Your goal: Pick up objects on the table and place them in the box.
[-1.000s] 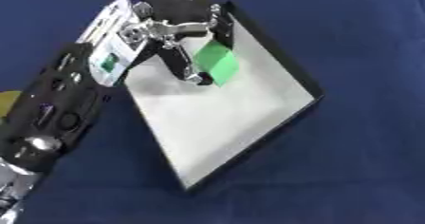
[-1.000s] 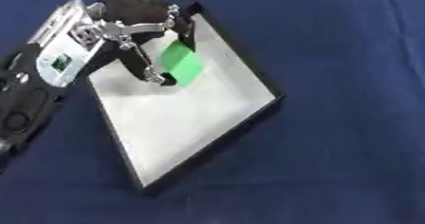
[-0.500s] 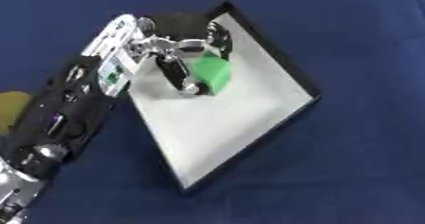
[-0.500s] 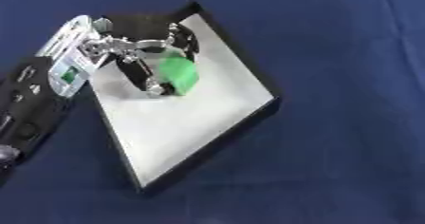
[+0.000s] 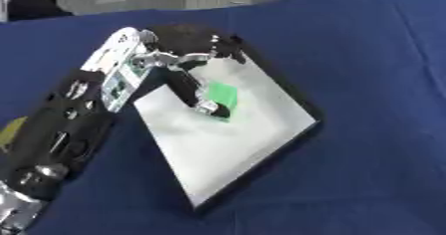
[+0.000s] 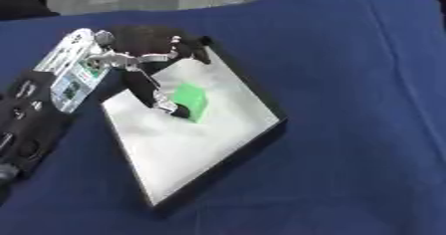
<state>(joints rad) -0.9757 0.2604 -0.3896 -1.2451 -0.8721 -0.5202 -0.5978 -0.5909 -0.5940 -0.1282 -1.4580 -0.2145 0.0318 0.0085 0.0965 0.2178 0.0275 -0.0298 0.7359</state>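
Observation:
A green block lies on the white floor of a shallow black-rimmed box, near its far half. My left hand comes in from the left and hovers over the box's far corner. It is open: one dark finger reaches down along the block's left side and touches its lower edge, while the others stretch toward the far rim, away from the block. My right hand shows in no view.
Blue cloth covers the table around the box. A small yellow thing shows at the left edge, mostly hidden behind my left forearm. Beyond the table's far edge the background is grey.
The fingers that were curled round the green block have spread apart, and the block has come down onto the box floor. The whole picture has also shifted a little.

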